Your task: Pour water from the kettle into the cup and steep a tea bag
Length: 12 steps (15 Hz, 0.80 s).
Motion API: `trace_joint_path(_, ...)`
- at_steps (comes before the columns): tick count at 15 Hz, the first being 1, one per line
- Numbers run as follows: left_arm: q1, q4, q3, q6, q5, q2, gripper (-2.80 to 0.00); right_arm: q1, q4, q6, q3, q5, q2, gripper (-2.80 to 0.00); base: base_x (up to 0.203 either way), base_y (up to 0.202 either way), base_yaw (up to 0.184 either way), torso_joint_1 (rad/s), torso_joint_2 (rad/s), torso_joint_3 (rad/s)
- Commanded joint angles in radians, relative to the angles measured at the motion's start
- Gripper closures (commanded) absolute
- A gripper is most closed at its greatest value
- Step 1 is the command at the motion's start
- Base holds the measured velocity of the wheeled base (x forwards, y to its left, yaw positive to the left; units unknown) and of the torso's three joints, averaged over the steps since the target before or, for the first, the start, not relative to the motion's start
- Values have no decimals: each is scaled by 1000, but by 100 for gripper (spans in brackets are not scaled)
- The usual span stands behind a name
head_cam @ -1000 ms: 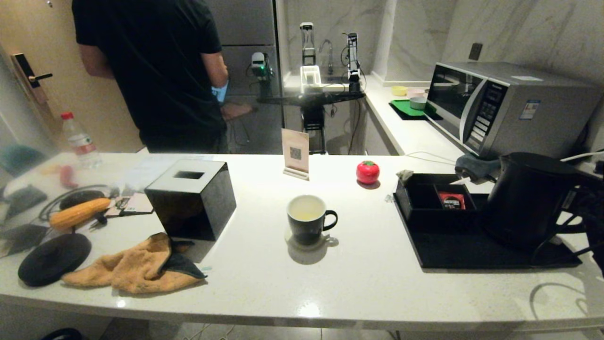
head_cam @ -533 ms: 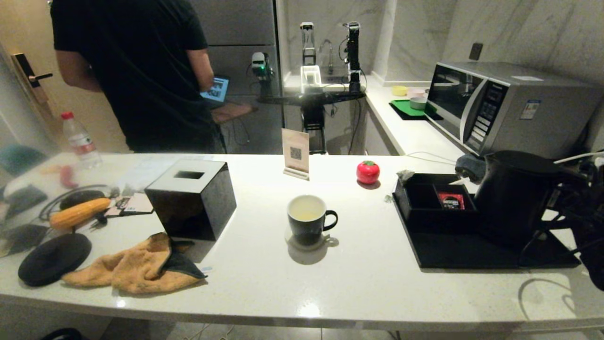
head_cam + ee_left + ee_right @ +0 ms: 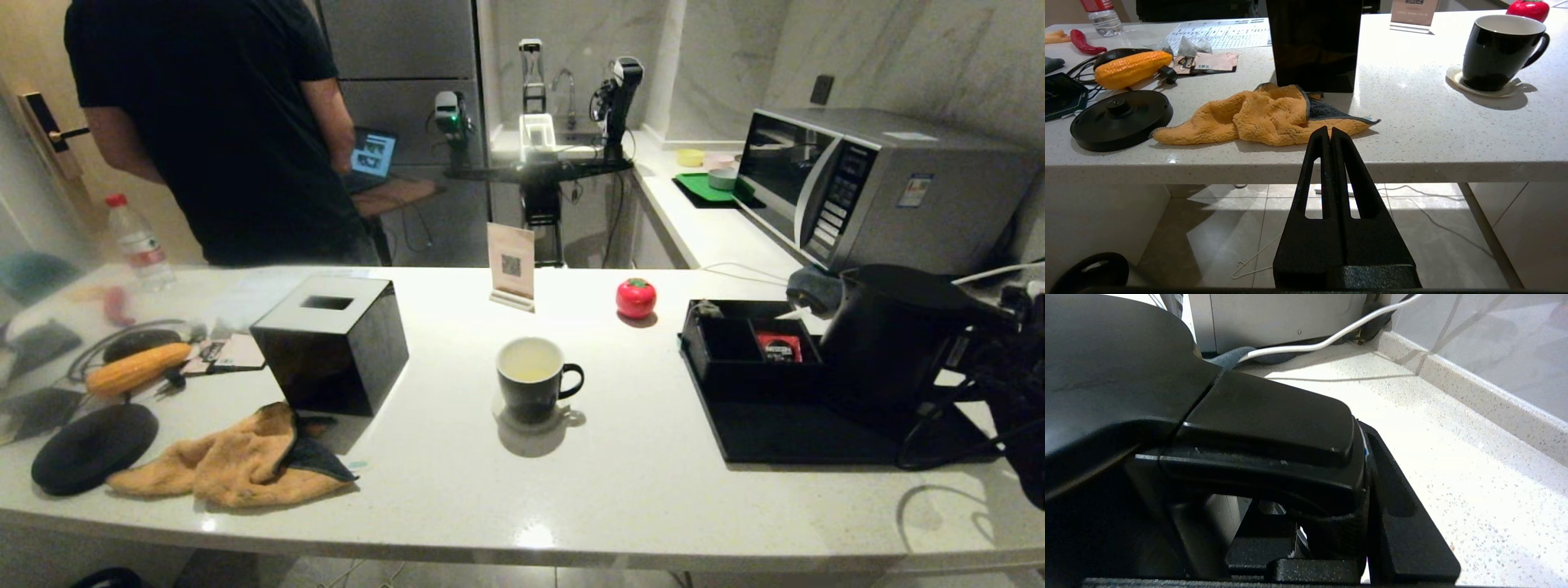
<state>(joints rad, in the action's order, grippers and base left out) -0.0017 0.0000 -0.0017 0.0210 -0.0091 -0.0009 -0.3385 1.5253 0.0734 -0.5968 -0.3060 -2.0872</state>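
Note:
The black kettle [image 3: 886,331] is at the right end of the counter, over the black tray [image 3: 784,437]. My right gripper [image 3: 976,359] is shut on its loop handle [image 3: 1274,457], which fills the space between the fingers [image 3: 1396,498]. The black cup [image 3: 531,380] stands mid-counter on a coaster, its handle to the right, with pale yellowish water [image 3: 529,371] low inside. A tiny grey-green tea bag [image 3: 707,309] lies on the back left corner of the black compartment box [image 3: 735,359]. My left gripper [image 3: 1330,130] is shut and empty, below the counter's front edge.
A red sachet [image 3: 780,345] lies in the compartment box. Left of the cup are a black tissue box [image 3: 331,343], an orange cloth [image 3: 237,461], the kettle's round base [image 3: 94,447] and a corn cob [image 3: 137,367]. A red tomato [image 3: 636,296], card stand [image 3: 511,265] and microwave [image 3: 882,184] are further back.
The kettle and my right gripper have shifted a little to the left over the tray. The person behind the counter has stepped left.

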Motion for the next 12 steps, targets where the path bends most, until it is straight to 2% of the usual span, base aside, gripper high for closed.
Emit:
trace_joint_path(1,0,0,0,0,0,1,0,0,45,2,2,-2,-5,0,0,0,0,0,0,0)
trace_joint_path(9,0,0,0,0,0,1,0,0,45,3,15,-4,-4,0,0,0,0,0,0,0)
trace_joint_path(10,0,0,0,0,0,1,0,0,45,2,21,-4,-4,-280,0,0,0,0,0,0)
trace_joint_path(12,0,0,0,0,0,1,0,0,45,3,25,-4,-2,-280,0,0,0,0,0,0)
